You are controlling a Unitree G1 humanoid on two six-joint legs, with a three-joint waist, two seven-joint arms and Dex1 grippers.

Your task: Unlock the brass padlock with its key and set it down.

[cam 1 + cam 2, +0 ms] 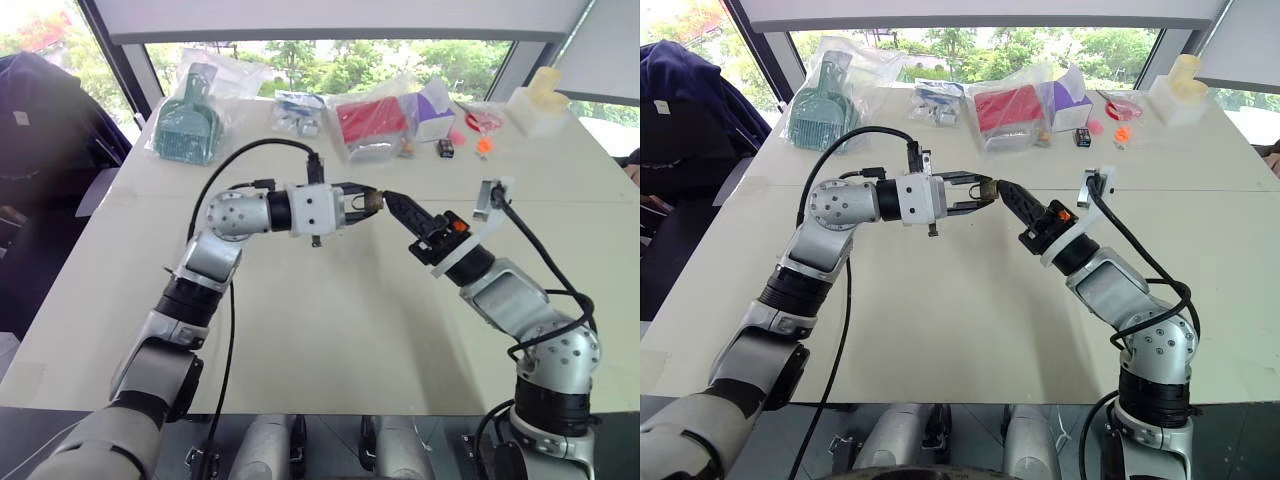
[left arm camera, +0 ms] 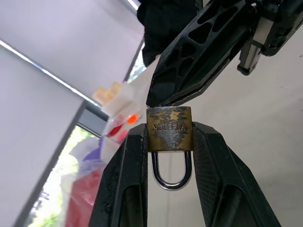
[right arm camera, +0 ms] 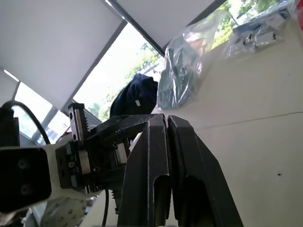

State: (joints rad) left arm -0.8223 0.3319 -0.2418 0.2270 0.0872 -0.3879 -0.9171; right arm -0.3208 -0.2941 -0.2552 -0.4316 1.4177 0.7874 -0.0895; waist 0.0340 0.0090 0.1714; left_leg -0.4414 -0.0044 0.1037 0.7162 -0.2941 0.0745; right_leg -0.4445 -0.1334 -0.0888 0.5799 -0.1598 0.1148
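The left claw (image 2: 169, 142) grips the brass padlock (image 2: 169, 128) between its two fingers, clamped on the sides of the body, with the silver shackle hanging back between the fingers and still closed into the body. The padlock is held in the air above the bench (image 1: 330, 320). The right claw (image 1: 392, 203) has its fingers pressed together, and its tip sits right at the exposed face of the padlock; whether the key is pinched there cannot be told. Farther back on the pale bench lie a green item in a clear bag (image 1: 186, 125), a red package in plastic (image 1: 372, 122) and a white container (image 1: 538, 105). Beyond them, windows show green trees.
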